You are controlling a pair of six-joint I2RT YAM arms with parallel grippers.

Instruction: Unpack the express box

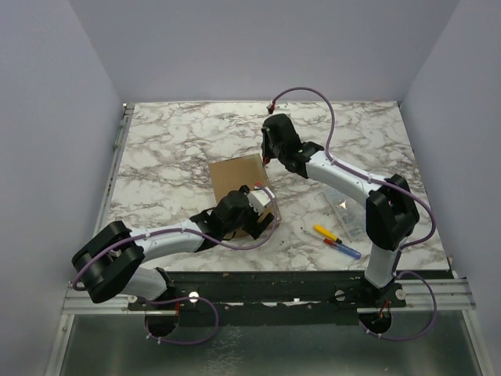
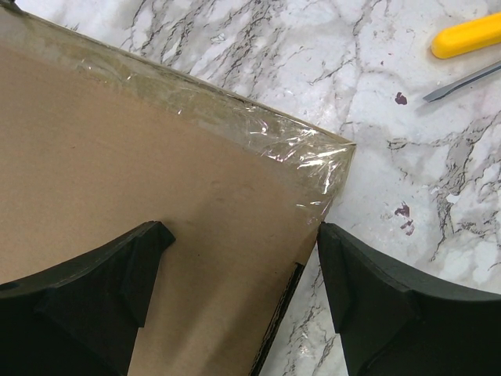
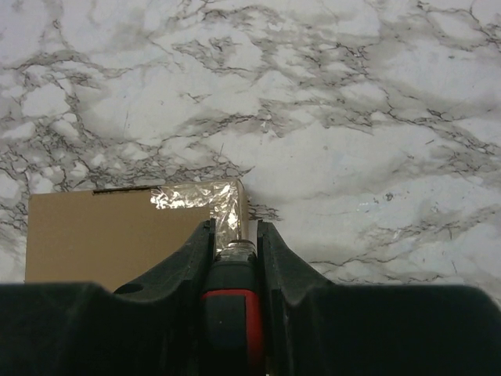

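The express box point(image 1: 237, 180) is a flat brown cardboard box lying shut in the middle of the marble table, with clear tape over its corners. My left gripper point(image 1: 262, 208) hovers at its near right corner. In the left wrist view that gripper point(image 2: 243, 235) is open: one finger is over the box top point(image 2: 117, 157), the other beside the box over the table. My right gripper point(image 1: 268, 153) is at the far right corner, shut on a red and black tool handle point(image 3: 235, 301). The tool's front end meets the taped corner point(image 3: 223, 205) of the box point(image 3: 102, 235).
A clear plastic compartment case point(image 1: 344, 210) lies at the right, near the right arm. A yellow-handled screwdriver point(image 1: 327, 233) and a blue-handled one point(image 1: 346, 250) lie in front of it. The yellow handle point(image 2: 470, 35) also shows in the left wrist view. Walls enclose the table.
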